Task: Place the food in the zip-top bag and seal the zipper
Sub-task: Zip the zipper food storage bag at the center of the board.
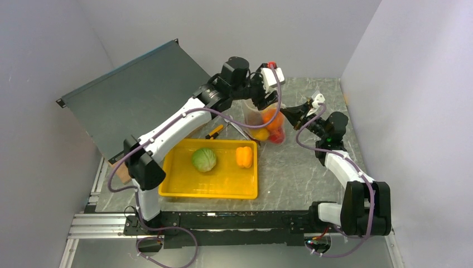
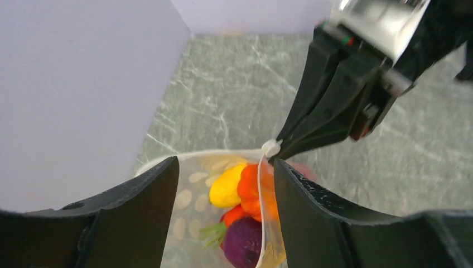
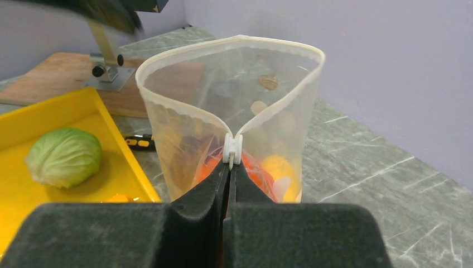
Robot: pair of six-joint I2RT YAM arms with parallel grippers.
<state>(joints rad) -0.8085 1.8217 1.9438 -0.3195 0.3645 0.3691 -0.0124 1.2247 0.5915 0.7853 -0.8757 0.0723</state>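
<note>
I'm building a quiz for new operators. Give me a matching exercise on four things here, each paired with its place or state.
Things:
1. cabbage
2. onion
3. left gripper
4. right gripper

Place or state:
A. shut on the zipper
B. in the tray
C. open, over the bag mouth
D. inside the bag

Pairs: 1-B, 2-D, 3-C, 4-A
</note>
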